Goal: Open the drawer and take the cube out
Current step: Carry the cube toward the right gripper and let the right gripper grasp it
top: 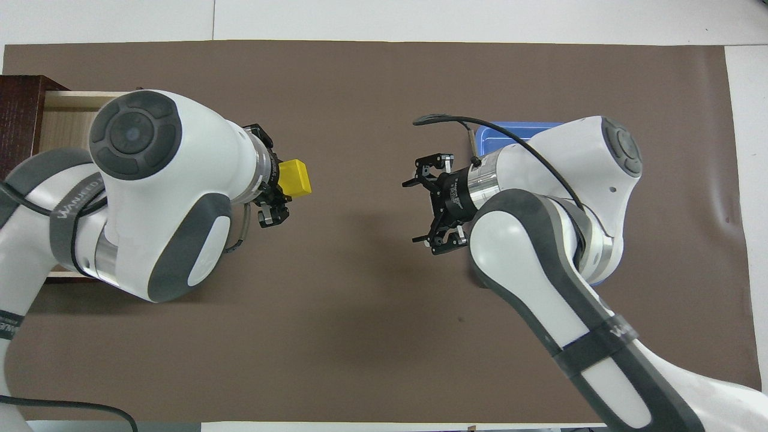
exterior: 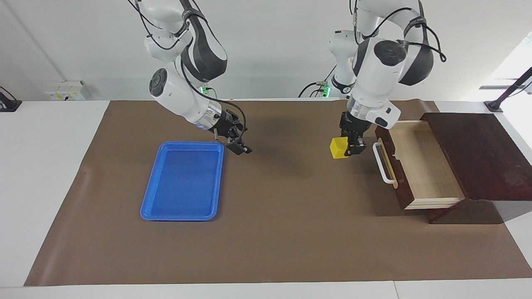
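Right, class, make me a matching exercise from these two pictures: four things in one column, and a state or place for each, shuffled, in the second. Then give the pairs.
Things:
1. drawer
2. cube
3. tray
4. right hand

States or places:
A. held up in the left hand, over the brown mat
B. pulled out, nothing inside
C. open, over the mat beside the tray
D. flat on the mat, toward the right arm's end of the table

Pairs: 1-B, 2-A, 3-D, 4-C
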You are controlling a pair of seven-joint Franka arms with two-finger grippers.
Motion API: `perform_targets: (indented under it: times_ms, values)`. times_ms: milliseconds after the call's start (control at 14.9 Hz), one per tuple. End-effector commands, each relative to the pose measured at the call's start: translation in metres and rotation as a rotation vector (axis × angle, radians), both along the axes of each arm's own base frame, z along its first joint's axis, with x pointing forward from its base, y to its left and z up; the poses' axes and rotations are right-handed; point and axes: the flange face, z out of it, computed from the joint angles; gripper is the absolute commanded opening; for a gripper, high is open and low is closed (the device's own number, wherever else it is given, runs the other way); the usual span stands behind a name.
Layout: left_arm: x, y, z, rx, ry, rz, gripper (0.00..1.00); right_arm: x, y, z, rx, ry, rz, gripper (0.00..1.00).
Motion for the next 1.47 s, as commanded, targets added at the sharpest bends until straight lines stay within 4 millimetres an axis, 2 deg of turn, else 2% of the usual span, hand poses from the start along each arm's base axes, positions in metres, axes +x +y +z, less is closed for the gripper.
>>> perform_targets:
  times_ms: [0, 67, 201, 335, 402, 669, 803, 937, 1138, 1406]
  values:
    - [-0.014, -0.025, -0.005, -0.056, -0.012, 0.040, 0.00, 0.002, 0.019, -0.020, 0.005, 0.003, -0.027, 1.00]
    - [-0.023, -0.040, -0.011, -0.065, -0.020, 0.022, 0.00, 0.006, 0.021, -0.023, 0.007, 0.008, -0.028, 1.00]
    - [-0.037, -0.055, -0.027, -0.069, -0.025, -0.009, 0.00, 0.020, 0.029, -0.029, 0.026, 0.018, -0.048, 1.00]
    - [-0.041, -0.057, -0.035, -0.067, -0.025, -0.018, 0.00, 0.041, 0.055, -0.028, 0.043, 0.024, -0.073, 1.00]
    - [-0.041, -0.057, -0.035, -0.067, -0.025, -0.018, 0.00, 0.044, 0.055, -0.025, 0.045, 0.020, -0.075, 1.00]
    - [-0.041, -0.058, -0.035, -0.068, -0.027, -0.027, 0.00, 0.038, 0.063, -0.029, 0.036, 0.021, -0.059, 1.00]
    - [-0.040, -0.059, -0.036, -0.075, -0.038, -0.028, 0.00, 0.028, 0.082, -0.027, 0.037, 0.021, -0.033, 1.00]
    - [-0.045, -0.064, -0.045, -0.077, -0.040, -0.038, 0.00, 0.023, 0.087, -0.023, 0.036, 0.022, -0.018, 1.00]
    - [-0.046, -0.064, -0.046, -0.079, -0.045, -0.042, 0.00, 0.019, 0.082, -0.006, 0.044, 0.017, -0.005, 1.00]
    - [-0.046, -0.064, -0.048, -0.076, -0.041, -0.042, 0.00, 0.014, 0.076, -0.001, 0.044, 0.017, -0.006, 1.00]
